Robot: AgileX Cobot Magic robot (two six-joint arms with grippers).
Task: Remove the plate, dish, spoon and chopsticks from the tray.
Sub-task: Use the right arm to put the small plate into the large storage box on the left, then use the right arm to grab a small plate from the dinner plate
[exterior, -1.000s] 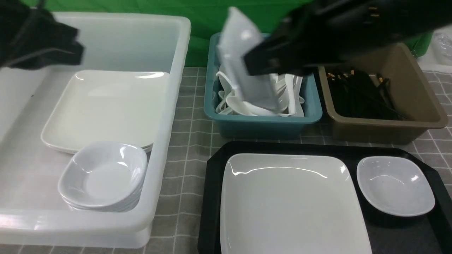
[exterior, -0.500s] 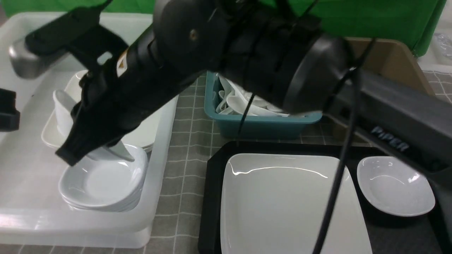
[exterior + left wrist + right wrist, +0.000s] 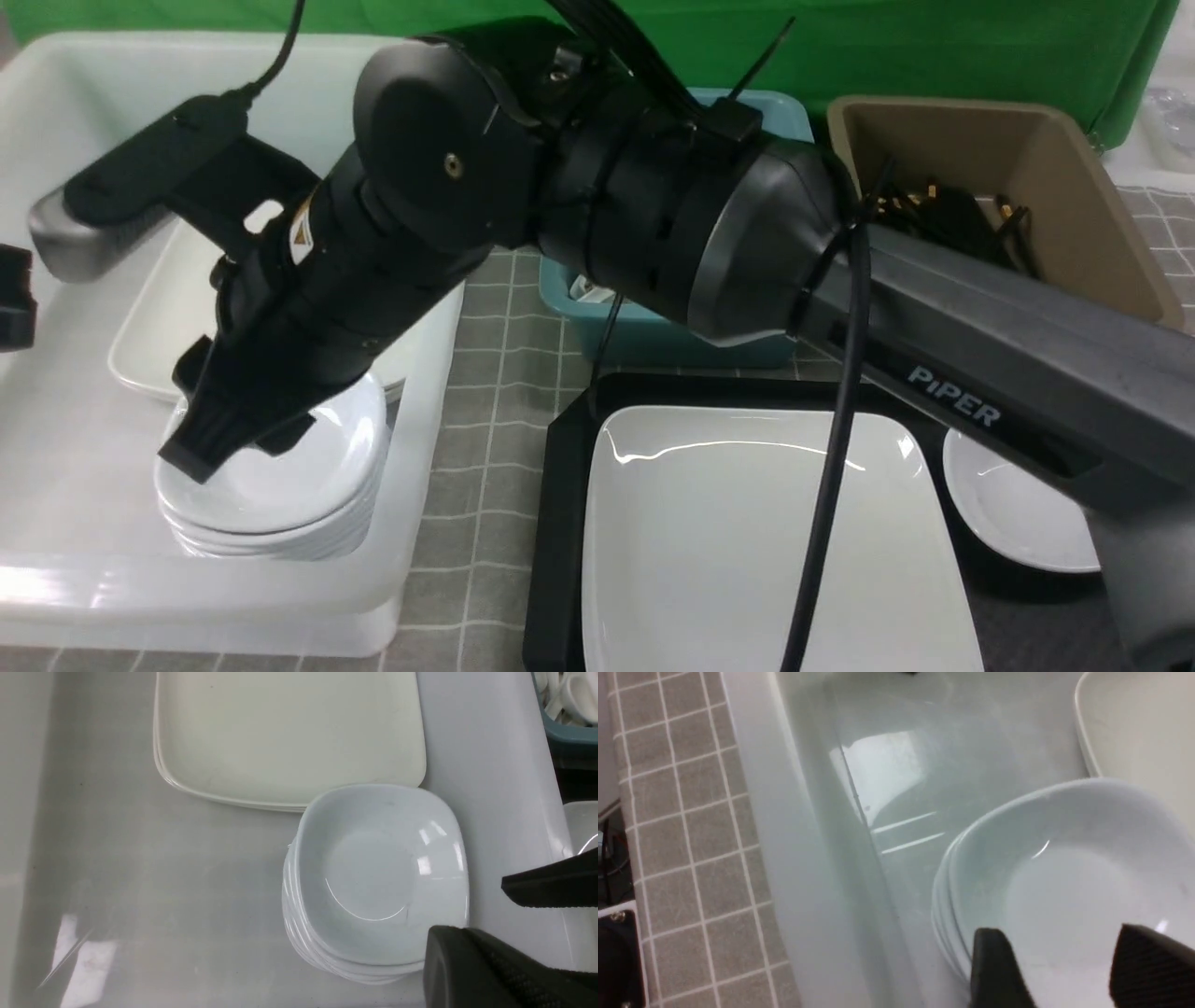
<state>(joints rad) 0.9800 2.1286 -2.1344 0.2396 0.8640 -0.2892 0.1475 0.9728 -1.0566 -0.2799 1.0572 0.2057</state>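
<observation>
Reading "PiPER" on right arm (image 3: 952, 406); right gripper (image 3: 1059, 938) released over dish stack (image 3: 1045, 877).

Bright, even light; glare streaks on plate (image 3: 747, 560) and white tub (image 3: 140, 882) floor; right wrist view blurred.

Front view: looks forward and down across the worktop (image 3: 485, 308). Both wrist views: close, steeply downward into the white tub (image 3: 140, 882), sharing the dish stack (image 3: 1064, 882), lower left in front view.
</observation>
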